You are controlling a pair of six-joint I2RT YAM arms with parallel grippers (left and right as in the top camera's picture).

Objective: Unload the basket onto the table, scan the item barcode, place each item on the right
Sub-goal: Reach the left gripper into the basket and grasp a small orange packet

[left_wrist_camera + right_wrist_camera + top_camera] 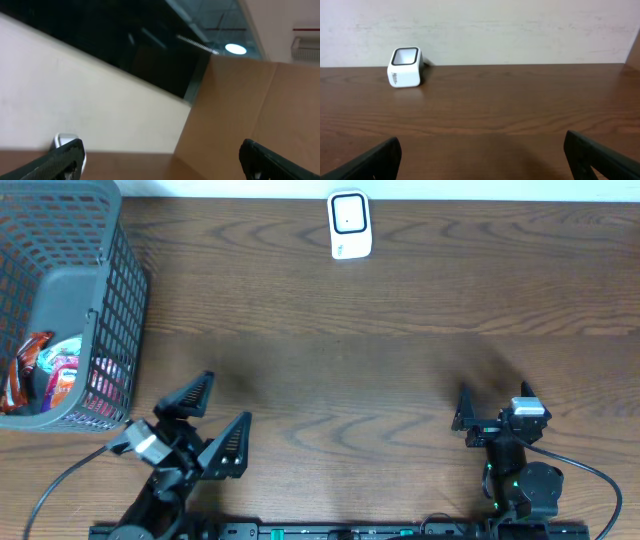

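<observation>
Grey basket [130, 300], just left of my left gripper [215, 418], holds the packets [58, 378]; none taken yet. Left and right gripper [494, 404] both stand wide, empty. White scanner [350, 225] sits well ahead. Next, I judge: pick one packet.

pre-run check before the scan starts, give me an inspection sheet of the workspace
surface: brown wood-grain table
job's things: white scanner at the far edge, centre; colourful packets inside the grey mesh basket at the left
clutter: nothing seen
grippers: left gripper open, empty, beside the basket; right gripper open, empty
cables: black cable trailing from the left arm, another from the right
surroundings: pale wall behind the table; cardboard panel in the left wrist view
</observation>
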